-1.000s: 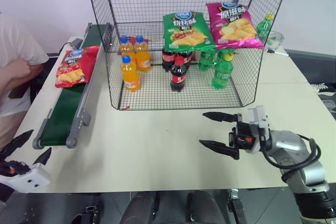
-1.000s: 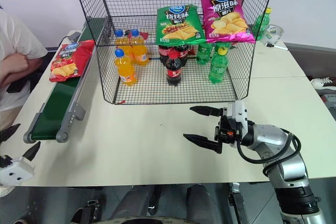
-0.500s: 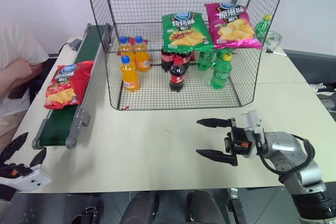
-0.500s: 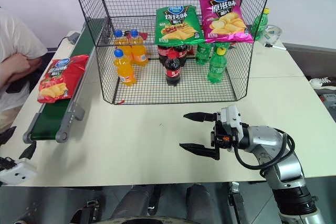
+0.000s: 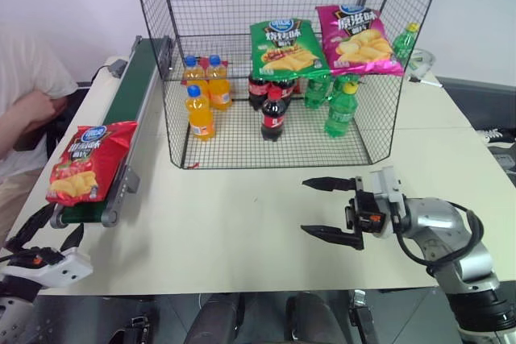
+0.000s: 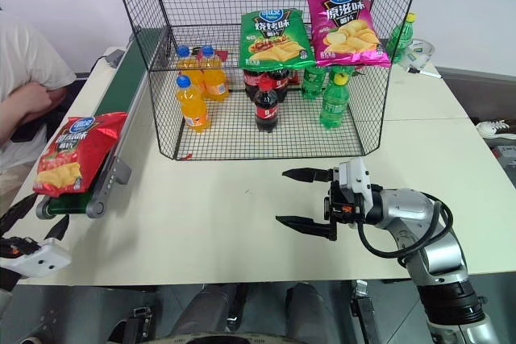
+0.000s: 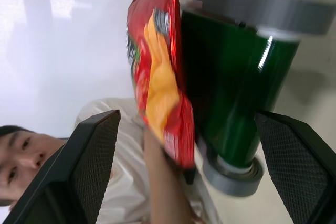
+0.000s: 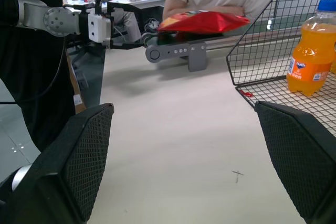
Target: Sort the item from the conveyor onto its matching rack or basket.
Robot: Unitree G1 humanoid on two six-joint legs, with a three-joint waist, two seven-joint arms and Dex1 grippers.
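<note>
Red crisp bag at the near end of the belt, both grippers released.

A pale cream worktop (image 5: 242, 215) stands before a white wall, a person in a white shirt (image 6: 20, 62) seated beside it. The tall black wire-mesh shelf rack (image 5: 282, 62) holds orange, cola and green bottles low down, with a green bag (image 5: 286, 47) and a pink bag (image 5: 357, 38) above. The shiny red crisp bag (image 5: 81, 160) lies on the dark-green conveyor belt (image 5: 121, 118), long axis along it, overhanging its outer edge, logo end away from the robot. The left gripper (image 5: 44, 246) and the right gripper (image 5: 329, 209) have fingers spread, empty.
</note>
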